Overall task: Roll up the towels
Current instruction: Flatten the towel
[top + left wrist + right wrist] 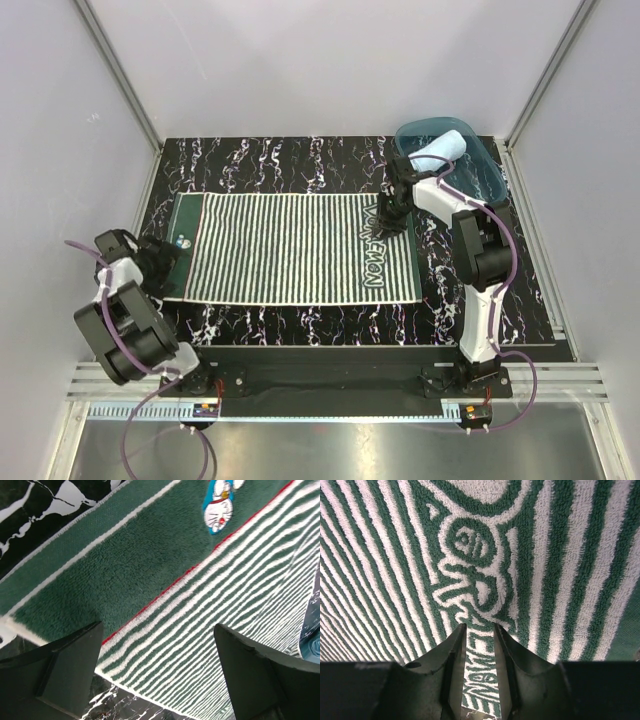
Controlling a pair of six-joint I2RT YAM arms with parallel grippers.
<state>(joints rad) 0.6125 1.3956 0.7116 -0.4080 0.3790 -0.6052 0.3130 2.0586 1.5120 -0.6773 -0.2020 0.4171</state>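
Green-striped towel (290, 250) flat beneath right pincer (480, 630)

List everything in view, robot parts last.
striped towel: one, dark green and white with a printed band, spread flat at the middle of the table
blue towel: one, light blue, lying in the tub
tub: one, translucent teal, far right corner of the table
table: one, black with white marbling, under everything
left hand: one, black, jaws wide apart, over the striped towel's solid green left end
right hand: one, black, jaws a narrow gap apart, over the lettering at the striped towel's right end
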